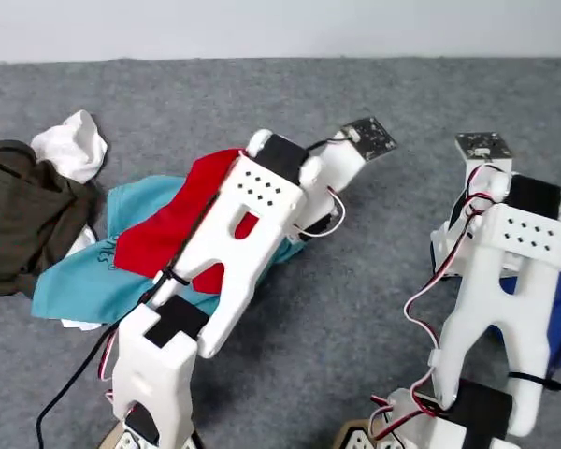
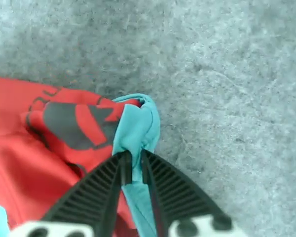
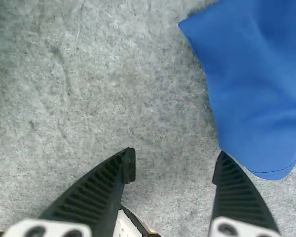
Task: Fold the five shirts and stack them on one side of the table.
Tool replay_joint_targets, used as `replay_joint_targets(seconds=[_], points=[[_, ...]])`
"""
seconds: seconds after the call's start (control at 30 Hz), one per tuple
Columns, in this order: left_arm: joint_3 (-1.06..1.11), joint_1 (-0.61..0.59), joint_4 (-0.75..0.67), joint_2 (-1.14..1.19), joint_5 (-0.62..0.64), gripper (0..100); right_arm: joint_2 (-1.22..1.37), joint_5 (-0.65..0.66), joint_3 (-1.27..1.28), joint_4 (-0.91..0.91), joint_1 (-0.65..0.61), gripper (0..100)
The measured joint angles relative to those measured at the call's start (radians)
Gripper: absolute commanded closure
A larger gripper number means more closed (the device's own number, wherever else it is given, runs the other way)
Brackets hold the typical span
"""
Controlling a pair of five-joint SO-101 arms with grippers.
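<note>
Left pincer (image 2: 133, 168) is clamped shut on a bunched edge of the teal shirt (image 2: 138, 123), right where it meets the red shirt (image 2: 19, 168) lying over it, in the heap toward the left of the surface (image 1: 355, 281). Right pincer (image 3: 175, 170) gapes wide, empty, over bare grey just beside the blue shirt (image 3: 251, 79). The trick now, I'd say: draw the teal one out low and slow so the red slides off rather than riding along, then spread it flat before any fold.
</note>
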Motion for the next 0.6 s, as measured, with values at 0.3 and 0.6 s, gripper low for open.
replay_joint_targets(seconds=[0.3,0.6], points=[[0.0,-0.23,0.0,-0.129,0.106,83,0.0,0.0,0.0,0.002,0.0,74.0],[0.107,-0.595,0.0,-0.147,0.173,83,0.0,0.0,0.0,0.002,0.0,74.0]])
